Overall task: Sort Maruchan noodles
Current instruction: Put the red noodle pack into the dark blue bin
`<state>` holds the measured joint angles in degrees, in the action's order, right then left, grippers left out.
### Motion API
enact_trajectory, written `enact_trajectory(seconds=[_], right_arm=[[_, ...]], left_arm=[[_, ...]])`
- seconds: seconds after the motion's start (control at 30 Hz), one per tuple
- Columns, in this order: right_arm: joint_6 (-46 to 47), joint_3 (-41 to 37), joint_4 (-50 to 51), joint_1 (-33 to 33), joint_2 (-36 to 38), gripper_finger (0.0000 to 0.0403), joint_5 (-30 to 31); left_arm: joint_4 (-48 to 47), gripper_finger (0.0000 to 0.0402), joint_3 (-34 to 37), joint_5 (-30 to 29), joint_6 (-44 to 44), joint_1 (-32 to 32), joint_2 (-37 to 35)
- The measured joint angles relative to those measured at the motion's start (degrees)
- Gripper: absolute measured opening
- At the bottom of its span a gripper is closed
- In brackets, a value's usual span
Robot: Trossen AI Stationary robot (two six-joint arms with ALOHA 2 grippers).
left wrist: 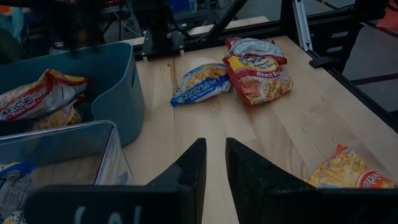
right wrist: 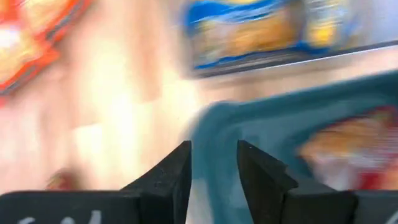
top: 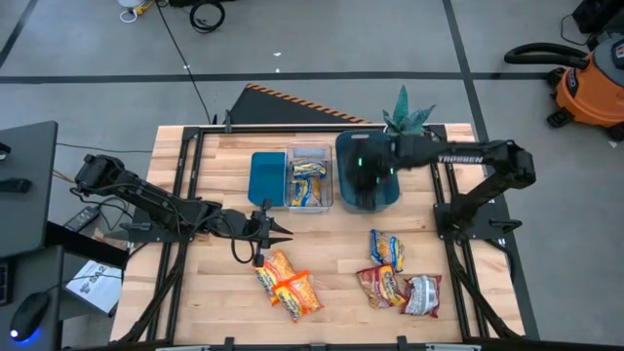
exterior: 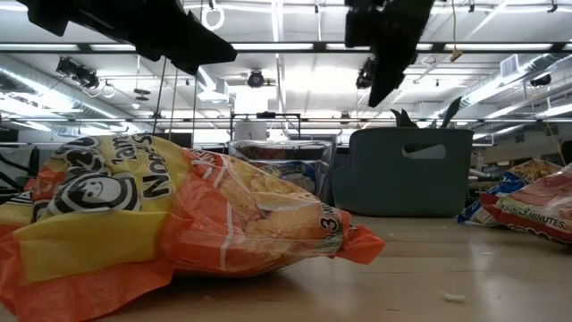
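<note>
Two orange packets (top: 288,283) lie flat on the table at the near middle. A yellow-and-blue packet (top: 387,249), a red-brown packet (top: 382,286) and a silvery packet (top: 422,294) lie at the near right. A clear bin (top: 309,177) holds yellow-and-blue packets. A teal bin (top: 368,174) holds red-brown packets (left wrist: 37,96). My left gripper (top: 278,232) hovers above bare table in front of the bins, open a little and empty (left wrist: 214,174). My right gripper (top: 361,177) hangs over the teal bin's rim (right wrist: 211,124), open and empty.
A flat teal lid or tray (top: 266,177) lies left of the clear bin. A plant (top: 405,112) stands behind the teal bin. Black frame rails run along the table's left (top: 180,244) and right (top: 458,244) sides. Bare wood shows between the two packet groups.
</note>
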<state>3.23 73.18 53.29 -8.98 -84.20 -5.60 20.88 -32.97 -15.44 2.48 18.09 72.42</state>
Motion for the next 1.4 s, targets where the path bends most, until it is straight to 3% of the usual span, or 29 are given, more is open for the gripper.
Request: enact_trajectory(seconds=[0.3, 0.5, 0.8, 1.03, 1.4], right_arm=[[17.13, -1.39, 0.71, 20.54, -0.02, 0.0137, 8.54], [29.87, -3.75, 0.76, 30.80, -0.02, 0.0137, 13.65], [50.35, -9.65, 1.59, 40.16, -0.04, 0.0137, 9.85], [50.86, -9.65, 2.94, 45.96, -2.88, 0.0137, 13.96], [45.79, -9.67, 3.41, 47.53, -12.60, 0.0125, 10.20]], left_arm=[[-0.08, 0.0066, 0.00, 0.00, -0.42, -0.02, 0.00], [2.39, 0.0066, 0.00, 0.00, 1.37, -0.02, 0.00], [7.15, 0.0066, 0.00, 0.00, 6.10, -0.59, -0.02], [11.70, 0.0066, 0.00, -0.01, 10.63, -3.82, -0.02], [12.88, 0.0066, 0.00, 0.00, 8.68, -8.30, -0.02]])
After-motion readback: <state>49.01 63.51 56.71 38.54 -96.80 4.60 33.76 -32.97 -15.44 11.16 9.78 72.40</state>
